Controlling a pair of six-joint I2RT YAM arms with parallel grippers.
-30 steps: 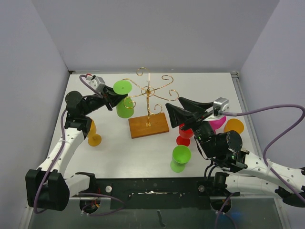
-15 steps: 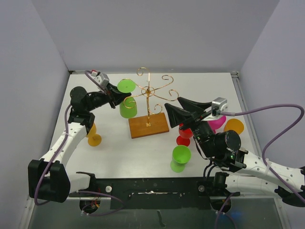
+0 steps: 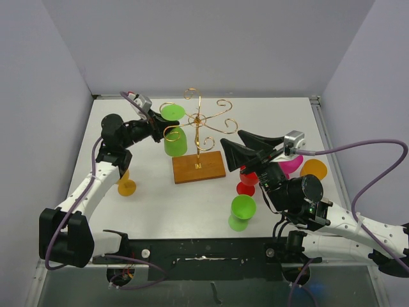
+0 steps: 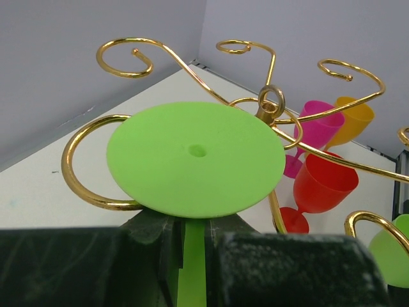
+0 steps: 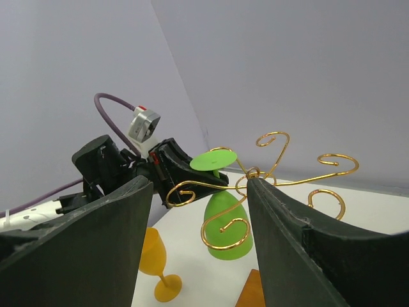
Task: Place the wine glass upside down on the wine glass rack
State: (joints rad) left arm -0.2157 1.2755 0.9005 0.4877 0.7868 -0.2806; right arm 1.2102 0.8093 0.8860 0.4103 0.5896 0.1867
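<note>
A green wine glass [image 3: 174, 142] hangs upside down, its round foot [image 4: 195, 157] on top and its bowl [image 5: 227, 220] below. My left gripper [image 3: 161, 126] is shut on the thin green stem [image 4: 192, 262] just under the foot. The foot sits over a left scroll arm of the wine glass rack [image 3: 199, 121], a gold wire stand on a brown wooden base [image 3: 199, 167]. Whether the stem is inside the curl [image 4: 80, 173] I cannot tell. My right gripper [image 3: 241, 146] is open and holds nothing, right of the rack; its fingers [image 5: 96, 243] frame the scene.
An orange glass [image 3: 126, 183] stands left of the rack under my left arm. A red glass [image 3: 248, 180], a green glass [image 3: 241, 211], a pink glass [image 3: 292, 165] and another orange one [image 3: 313, 169] crowd the right side near my right arm. Walls enclose the table.
My left gripper has carried the green glass to the right and a little back, bringing its foot from beside the rack to over the left scroll arm. The right arm has barely moved.
</note>
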